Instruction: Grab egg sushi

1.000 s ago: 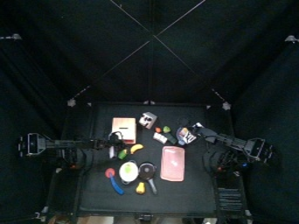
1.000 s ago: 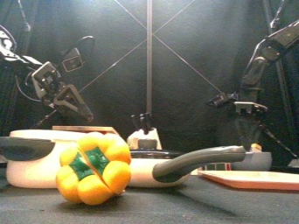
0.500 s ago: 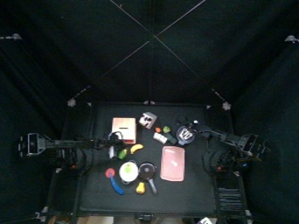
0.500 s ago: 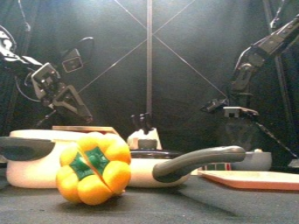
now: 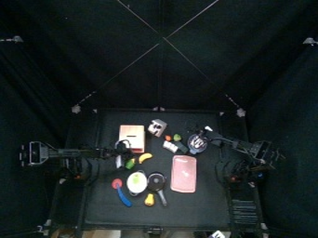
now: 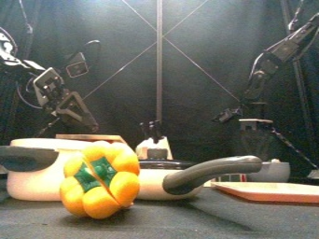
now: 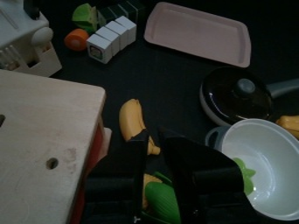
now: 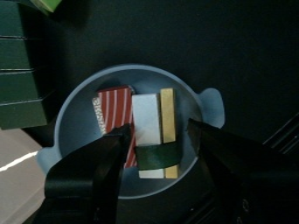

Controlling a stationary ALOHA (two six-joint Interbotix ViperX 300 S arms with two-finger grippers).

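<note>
The egg sushi (image 8: 167, 114), a yellow strip on white rice with a dark band, lies in a pale blue two-handled bowl (image 8: 208, 107) beside a red-striped sushi piece (image 8: 114, 109). My right gripper (image 8: 158, 175) is open and hangs above the bowl with a jaw on either side of the sushi, not touching it. In the top view it (image 5: 203, 140) is at the table's right back. In the front view it (image 6: 249, 119) hangs at the right. My left gripper (image 7: 155, 175) rests open over the table's left, beside a wooden box (image 7: 41, 122).
A pink tray (image 5: 184, 173), a white pan (image 7: 271, 162) with a black lid and a banana (image 7: 131, 118) fill the middle. A yellow pepper (image 6: 100, 179) and a white pot (image 6: 44, 168) stand at the front edge. Dark green boxes (image 8: 21, 83) stand beside the bowl.
My right gripper has shifted slightly left in the front view. The left arm has not moved.
</note>
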